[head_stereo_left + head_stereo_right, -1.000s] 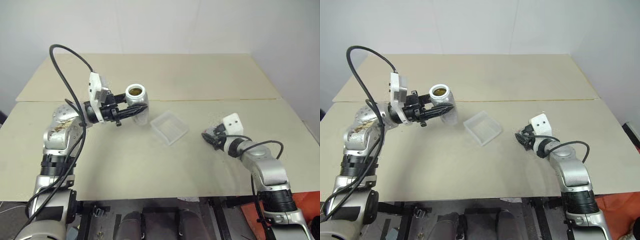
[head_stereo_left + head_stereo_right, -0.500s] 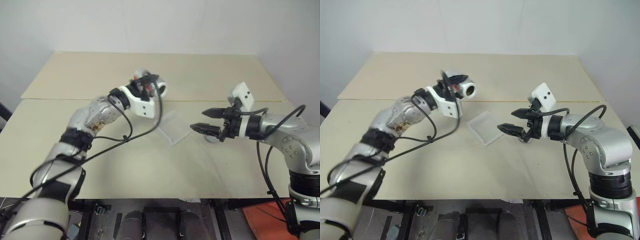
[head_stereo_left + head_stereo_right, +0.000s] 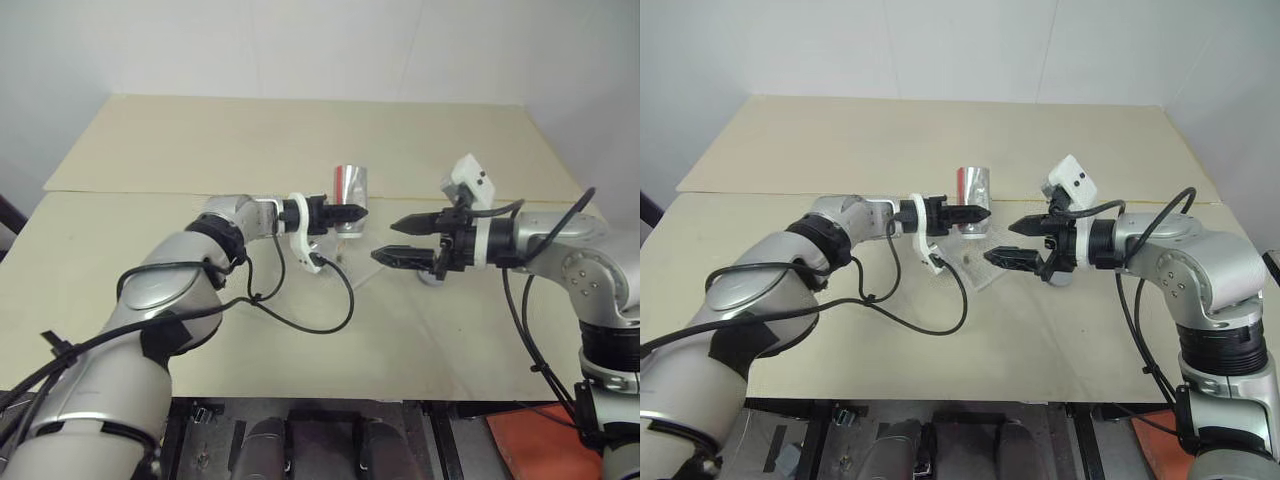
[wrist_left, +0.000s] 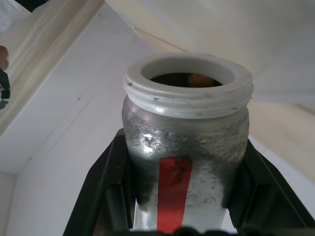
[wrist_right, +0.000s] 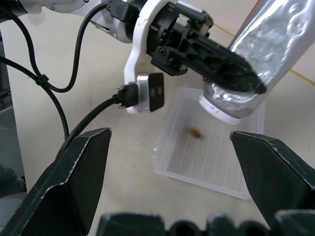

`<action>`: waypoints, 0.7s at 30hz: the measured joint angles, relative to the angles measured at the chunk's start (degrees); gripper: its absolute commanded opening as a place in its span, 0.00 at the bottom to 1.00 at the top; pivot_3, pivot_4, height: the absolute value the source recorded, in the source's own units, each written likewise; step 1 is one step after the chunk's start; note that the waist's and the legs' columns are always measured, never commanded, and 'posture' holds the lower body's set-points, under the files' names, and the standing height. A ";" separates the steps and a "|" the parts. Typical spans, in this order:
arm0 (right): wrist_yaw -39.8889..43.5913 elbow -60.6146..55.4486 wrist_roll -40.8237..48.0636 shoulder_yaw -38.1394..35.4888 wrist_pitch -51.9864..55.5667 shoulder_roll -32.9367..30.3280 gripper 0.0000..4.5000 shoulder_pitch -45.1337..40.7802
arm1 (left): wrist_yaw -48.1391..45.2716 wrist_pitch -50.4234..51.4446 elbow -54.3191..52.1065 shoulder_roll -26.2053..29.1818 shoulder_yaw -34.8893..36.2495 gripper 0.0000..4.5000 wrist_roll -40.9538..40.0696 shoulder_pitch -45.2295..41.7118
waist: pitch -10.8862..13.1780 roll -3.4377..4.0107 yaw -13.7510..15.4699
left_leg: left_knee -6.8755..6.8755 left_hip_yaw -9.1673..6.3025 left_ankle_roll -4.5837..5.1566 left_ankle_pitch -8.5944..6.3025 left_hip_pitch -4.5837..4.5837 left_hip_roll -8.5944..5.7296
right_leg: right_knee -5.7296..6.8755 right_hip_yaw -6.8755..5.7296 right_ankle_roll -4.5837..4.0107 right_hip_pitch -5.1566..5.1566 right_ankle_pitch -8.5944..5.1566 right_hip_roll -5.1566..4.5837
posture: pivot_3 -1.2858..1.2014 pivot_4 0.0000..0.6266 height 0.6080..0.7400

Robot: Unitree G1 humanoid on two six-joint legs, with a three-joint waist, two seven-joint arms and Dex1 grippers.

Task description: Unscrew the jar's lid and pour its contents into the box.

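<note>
My left gripper (image 3: 352,212) is shut on the jar (image 3: 349,186), a silver jar with a red stripe and no cap. The jar hangs mouth down over the box (image 5: 216,162), a clear shallow tray on the table. One small brown bit (image 5: 196,132) lies in the box, and another shows inside the jar's mouth (image 4: 199,78). My right gripper (image 3: 385,241) hovers just right of the box, open wide with nothing between its fingers (image 5: 74,172). The grey lid (image 3: 431,279) lies on the table under my right wrist.
The beige table (image 3: 250,310) is made of two boards with a seam (image 3: 120,192) running across behind the jar. A black cable (image 3: 320,300) loops from my left wrist down over the table in front of the box.
My left arm has swung the jar rightward over the box and tipped it mouth down. My right gripper has risen off the table, leaving the lid there, and opened wide.
</note>
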 measured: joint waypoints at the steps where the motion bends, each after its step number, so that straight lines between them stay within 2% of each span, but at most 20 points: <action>1: -0.28 -0.49 0.53 -0.51 0.16 0.00 1.00 0.06 | 0.22 0.24 0.16 -0.08 -0.23 0.44 0.00 -0.12 | 0.00 0.00 -0.02 | 0.00 -0.01 0.01 -0.01 0.00 0.00 | 0.00 0.00 0.00 0.00 0.00 0.00 | 0.52 0.24 1.00; 7: -1.47 -1.24 0.69 -0.85 0.43 0.00 1.00 0.99 | -0.03 -0.92 0.48 0.70 0.06 0.44 -2.71 -0.12 | 0.00 0.00 -0.06 | 0.04 -0.01 0.01 -0.01 0.00 0.00 | 0.05 0.00 0.00 0.00 0.00 -0.01 | 0.52 0.24 1.00; 10: -1.65 -1.79 0.64 -0.87 -0.24 0.00 1.00 1.69 | -3.75 -7.41 0.43 3.37 6.10 0.44 -10.61 0.20 | 0.00 0.00 -0.28 | 0.04 -0.03 -0.01 0.00 -0.02 0.04 | 0.06 0.01 -0.01 -0.05 0.01 -0.02 | 0.52 0.24 1.00; 13: -1.87 -2.04 0.53 -1.11 -1.92 0.03 1.00 3.23 | -15.33 -15.86 1.06 7.69 18.19 0.44 -25.75 2.34 | 0.00 0.01 -0.80 | 0.06 -0.01 -0.12 0.07 -0.01 0.04 | 0.09 0.01 -0.01 -0.06 0.01 -0.06 | 0.52 0.24 1.00; 16: -2.05 -2.03 0.42 -1.37 -3.68 0.03 1.00 3.72 | -36.99 -20.58 0.76 8.03 34.87 0.44 -48.95 9.56 | -0.04 0.06 -0.94 | 0.17 0.04 -0.35 0.21 0.01 0.05 | 0.13 -0.01 -0.01 -0.02 0.01 -0.09 | 0.52 0.24 1.00; 17: -2.11 -2.01 0.38 -1.38 -4.24 0.04 1.00 3.74 | -46.34 -19.32 -0.56 6.67 40.83 0.44 -58.44 13.15 | -0.04 0.07 -0.95 | 0.27 0.04 -0.36 0.22 -0.01 0.07 | 0.16 -0.03 -0.01 -0.01 0.01 -0.08 | 0.52 0.24 1.00; 19: -2.21 -1.94 0.15 -1.31 -5.11 0.12 1.00 3.73 | -59.62 -14.39 -3.95 4.32 48.07 0.44 -71.25 17.95 | -0.04 0.06 -0.86 | 0.48 -0.01 -0.34 0.20 -0.10 0.09 | 0.19 -0.11 0.00 0.02 0.01 -0.07 | 0.52 0.24 1.00; 21: -2.51 -1.75 -0.66 -1.22 -6.79 0.34 1.00 3.72 | -70.33 -5.22 -9.55 2.39 54.76 0.44 -82.91 21.88 | -0.04 0.06 -0.96 | 0.58 -0.04 -0.29 0.18 -0.14 0.08 | 0.20 -0.06 0.05 0.02 0.04 -0.05 | 0.52 0.24 1.00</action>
